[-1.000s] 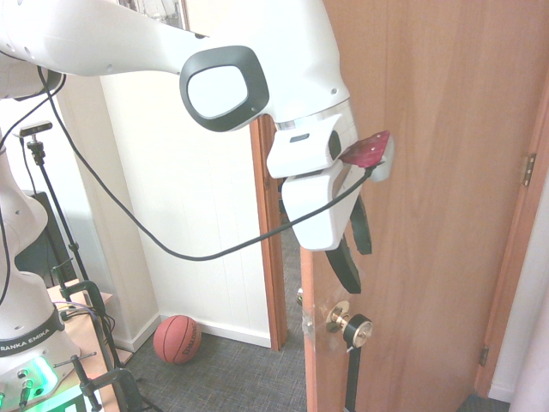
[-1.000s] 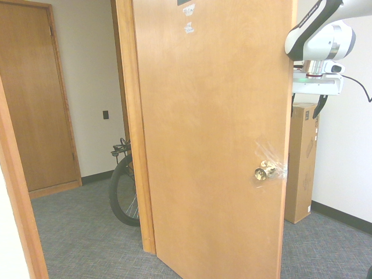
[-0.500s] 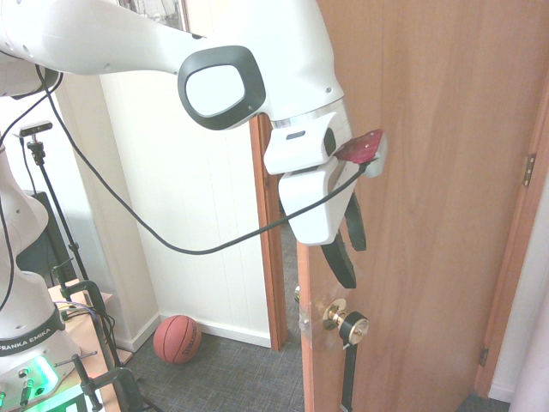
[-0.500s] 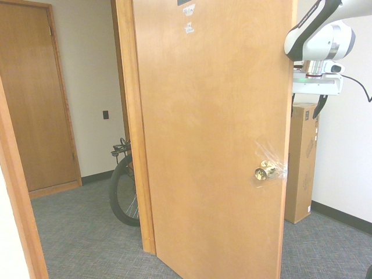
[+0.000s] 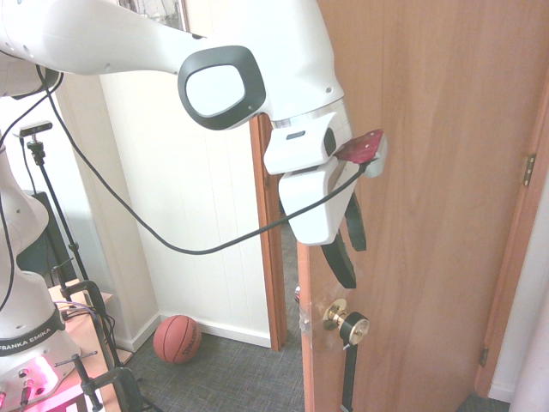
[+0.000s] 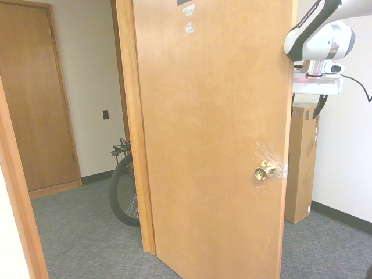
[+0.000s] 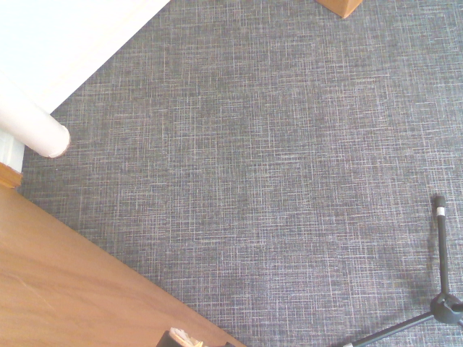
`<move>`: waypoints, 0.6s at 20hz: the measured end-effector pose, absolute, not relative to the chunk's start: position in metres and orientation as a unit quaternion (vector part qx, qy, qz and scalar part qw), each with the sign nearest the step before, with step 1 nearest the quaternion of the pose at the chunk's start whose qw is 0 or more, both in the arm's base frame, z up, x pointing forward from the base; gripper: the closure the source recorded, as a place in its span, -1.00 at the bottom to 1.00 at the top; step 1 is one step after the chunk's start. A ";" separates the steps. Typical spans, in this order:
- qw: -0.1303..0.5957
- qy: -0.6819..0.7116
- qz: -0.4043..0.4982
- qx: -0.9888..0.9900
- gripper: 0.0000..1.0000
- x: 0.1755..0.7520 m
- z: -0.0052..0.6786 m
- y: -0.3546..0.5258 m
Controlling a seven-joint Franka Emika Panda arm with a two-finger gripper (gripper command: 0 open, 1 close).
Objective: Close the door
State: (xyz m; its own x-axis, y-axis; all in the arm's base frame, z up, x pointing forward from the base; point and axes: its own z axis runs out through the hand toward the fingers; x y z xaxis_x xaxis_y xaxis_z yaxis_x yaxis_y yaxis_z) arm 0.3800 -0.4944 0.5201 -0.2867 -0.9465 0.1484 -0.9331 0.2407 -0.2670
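Note:
The door [image 5: 446,206] is a tall light-brown wooden panel standing partly open, with a brass knob [image 5: 346,324] and a thin black strap [image 5: 346,379] hanging under it. My gripper [image 5: 350,247] hangs fingers-down against the door's free edge, just above the knob. Its two black fingers [image 5: 342,262] are open with nothing between them. From the other side, the door [image 6: 215,133] and its knob [image 6: 265,170] face the camera, and most of the gripper [image 6: 318,108] shows past the door's edge. The wrist view looks down at grey carpet, with the door [image 7: 58,289] in one corner.
A narrow wooden door frame [image 5: 270,232] stands just beyond the door's free edge, with a basketball [image 5: 177,338] on the floor near it. Hinges [image 5: 529,169] sit on the far side. A tall cardboard box [image 6: 302,163], a bicycle wheel [image 6: 123,192] and another shut door [image 6: 35,99] show too.
In the first exterior view the gripper and the door's free edge moved slightly leftward together during the earlier half second. Since then nothing has moved.

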 end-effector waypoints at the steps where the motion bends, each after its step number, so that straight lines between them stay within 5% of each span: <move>1: 0.022 0.787 -0.153 -0.597 -1.00 0.380 0.520 -0.494; 12: 0.020 0.789 -0.153 -0.594 -1.00 0.373 0.520 -0.496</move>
